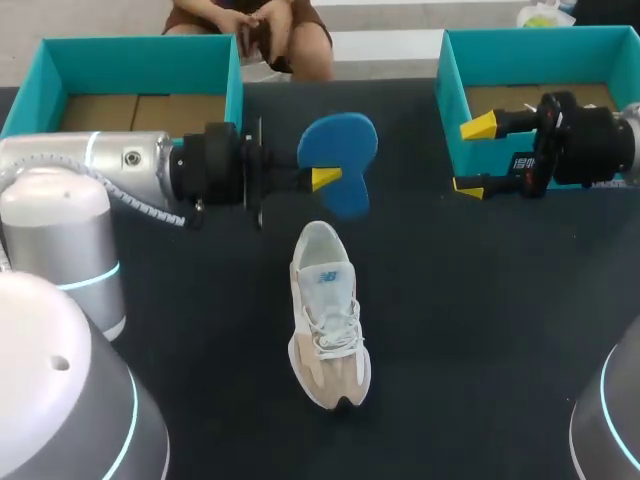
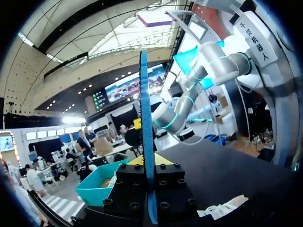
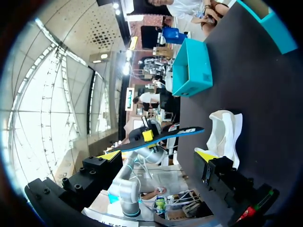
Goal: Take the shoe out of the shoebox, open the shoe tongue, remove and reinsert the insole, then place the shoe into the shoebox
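Horizontally outstretched, left jaws pinch the blue insole; right jaws stand spread.

On the desk we count one shoe, white and beige, and in the left claw one blue insole. We count two teal boxes, a left box and a right box, each showing brown cardboard inside. We have two claws, the left claw and the right claw, and from overhead we can count three yellow tips, one on the left claw and two on the right.
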Motion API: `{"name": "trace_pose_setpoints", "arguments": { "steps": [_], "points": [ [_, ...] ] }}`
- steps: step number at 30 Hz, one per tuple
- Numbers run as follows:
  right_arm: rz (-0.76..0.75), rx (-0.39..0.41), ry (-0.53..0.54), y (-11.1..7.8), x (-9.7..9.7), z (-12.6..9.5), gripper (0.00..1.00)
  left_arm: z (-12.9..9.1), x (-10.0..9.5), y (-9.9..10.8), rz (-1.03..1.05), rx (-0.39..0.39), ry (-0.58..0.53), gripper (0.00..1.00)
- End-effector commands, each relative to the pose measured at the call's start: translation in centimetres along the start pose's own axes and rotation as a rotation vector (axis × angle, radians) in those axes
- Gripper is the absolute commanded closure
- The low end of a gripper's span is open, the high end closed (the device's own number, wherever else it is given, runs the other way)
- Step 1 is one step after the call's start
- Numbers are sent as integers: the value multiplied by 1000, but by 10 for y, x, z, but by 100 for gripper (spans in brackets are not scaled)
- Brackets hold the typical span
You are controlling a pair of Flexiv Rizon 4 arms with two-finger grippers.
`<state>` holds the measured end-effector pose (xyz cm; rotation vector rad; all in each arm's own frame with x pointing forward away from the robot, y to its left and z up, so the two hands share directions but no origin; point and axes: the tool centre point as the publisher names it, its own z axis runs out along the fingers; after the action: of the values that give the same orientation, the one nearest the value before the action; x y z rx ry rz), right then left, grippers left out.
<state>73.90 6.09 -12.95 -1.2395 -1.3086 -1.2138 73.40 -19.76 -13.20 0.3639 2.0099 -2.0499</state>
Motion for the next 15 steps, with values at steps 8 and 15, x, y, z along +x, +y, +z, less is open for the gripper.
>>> {"name": "trace_pose_setpoints", "arguments": {
  "steps": [8, 15],
  "points": [
    [1, -1, -1, 0, 0, 1, 0, -1, -4, -1, -626, -16, 118, 100],
    [1, -1, -1, 0, 0, 1, 0, 0, -4, 0, -641, 25, 119, 100]
  ]
}}
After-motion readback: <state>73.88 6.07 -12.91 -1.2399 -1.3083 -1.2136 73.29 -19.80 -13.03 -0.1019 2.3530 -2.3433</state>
